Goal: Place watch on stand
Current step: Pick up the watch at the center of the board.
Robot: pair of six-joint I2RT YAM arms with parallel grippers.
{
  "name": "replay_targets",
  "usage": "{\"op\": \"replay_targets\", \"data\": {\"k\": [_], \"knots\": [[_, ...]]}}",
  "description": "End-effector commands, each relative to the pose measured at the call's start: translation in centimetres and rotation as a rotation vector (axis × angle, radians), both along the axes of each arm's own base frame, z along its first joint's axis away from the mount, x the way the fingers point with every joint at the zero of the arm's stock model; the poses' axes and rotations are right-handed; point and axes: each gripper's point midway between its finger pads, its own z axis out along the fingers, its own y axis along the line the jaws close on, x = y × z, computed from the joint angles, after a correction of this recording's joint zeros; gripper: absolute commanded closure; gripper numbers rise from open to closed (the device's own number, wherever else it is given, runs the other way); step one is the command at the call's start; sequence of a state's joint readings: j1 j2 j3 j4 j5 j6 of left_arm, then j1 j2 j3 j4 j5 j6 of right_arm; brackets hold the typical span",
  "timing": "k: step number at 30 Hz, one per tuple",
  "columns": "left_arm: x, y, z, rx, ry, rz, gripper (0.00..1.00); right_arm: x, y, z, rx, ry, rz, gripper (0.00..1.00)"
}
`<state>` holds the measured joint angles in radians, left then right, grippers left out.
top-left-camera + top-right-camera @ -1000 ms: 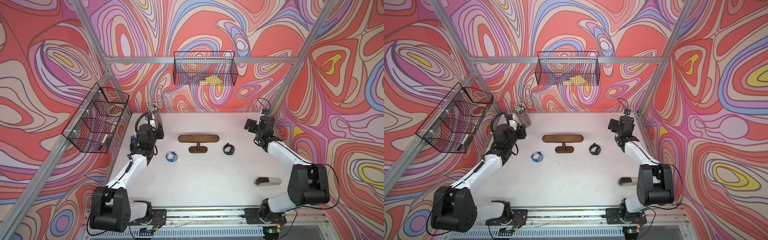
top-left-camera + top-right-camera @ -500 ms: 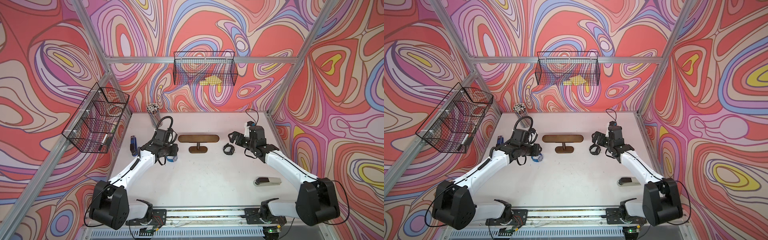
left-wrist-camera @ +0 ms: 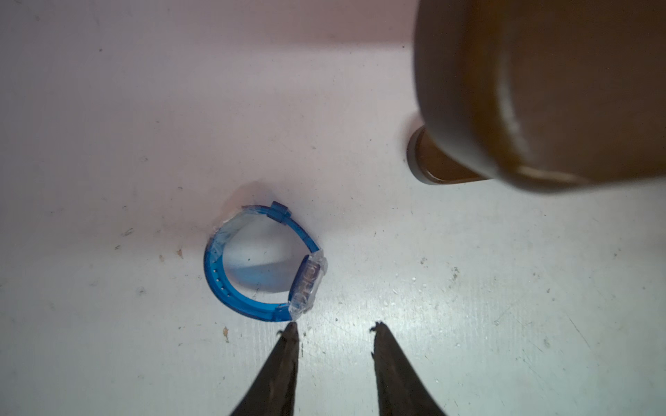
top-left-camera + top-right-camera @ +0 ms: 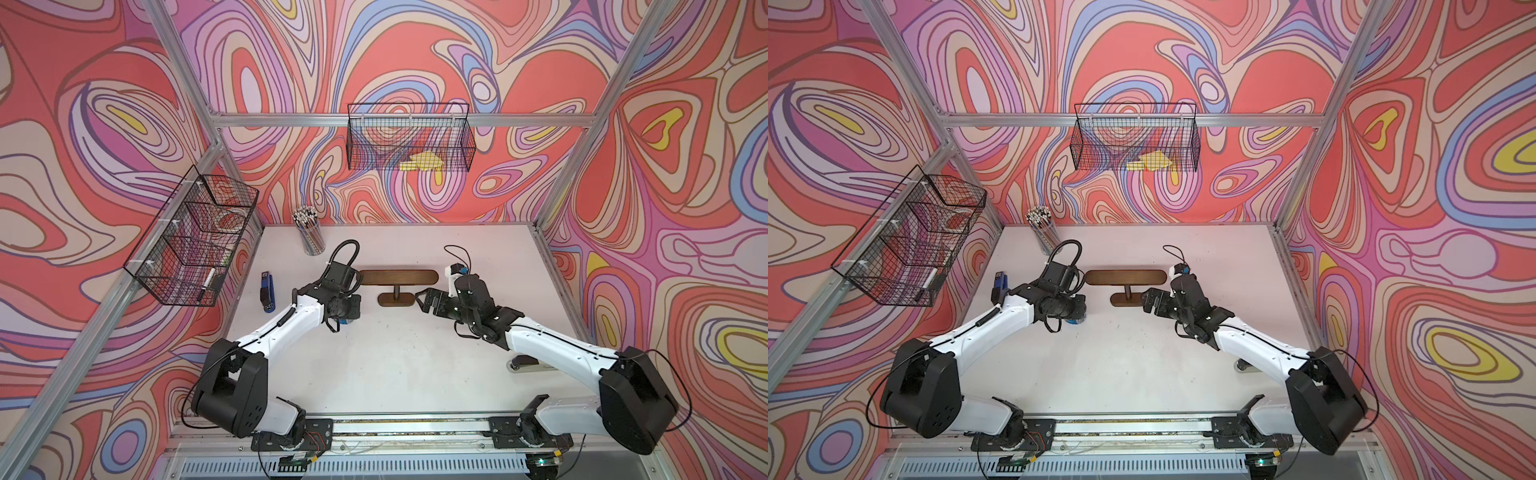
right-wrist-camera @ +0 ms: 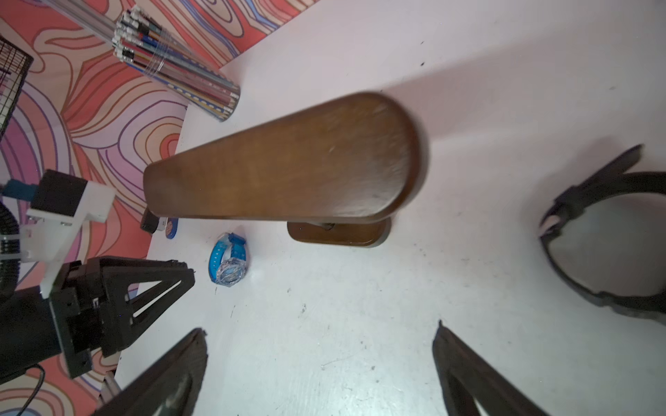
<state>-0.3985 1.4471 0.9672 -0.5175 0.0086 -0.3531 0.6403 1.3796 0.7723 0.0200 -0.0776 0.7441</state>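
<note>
We see the left gripper (image 3: 333,326) with fingers slightly parted and empty. The blue watch (image 3: 309,279) lies on the table (image 3: 108,108) just ahead of one fingertip, the lettering on its clear case too blurred to read. Beyond it rises the brown stand (image 3: 522,90), its top bar out of focus and cut off in the left wrist view. The right gripper (image 5: 320,327) gapes wide, holding nothing, facing the stand's end; a black watch (image 5: 584,194) beside it is partly cropped.
</note>
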Motion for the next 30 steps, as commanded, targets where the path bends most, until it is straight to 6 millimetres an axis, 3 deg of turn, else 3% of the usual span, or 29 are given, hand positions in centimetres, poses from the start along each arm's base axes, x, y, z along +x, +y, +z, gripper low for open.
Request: {"op": "replay_targets", "data": {"k": [1,7,30], "knots": [[0.3,0.8,-0.5,0.053,0.022,0.036,0.62,0.4,3.3,0.6,0.1,-0.005,0.024,0.02],[0.7,0.6,-2.2,0.071,0.075,0.036,0.62,0.1,5.8,0.1,0.072,0.012,0.098,0.02],[1.2,0.7,-5.6,0.083,0.1,0.077,0.65,-0.3,5.4,-0.1,0.022,-0.006,0.13,0.02]]}}
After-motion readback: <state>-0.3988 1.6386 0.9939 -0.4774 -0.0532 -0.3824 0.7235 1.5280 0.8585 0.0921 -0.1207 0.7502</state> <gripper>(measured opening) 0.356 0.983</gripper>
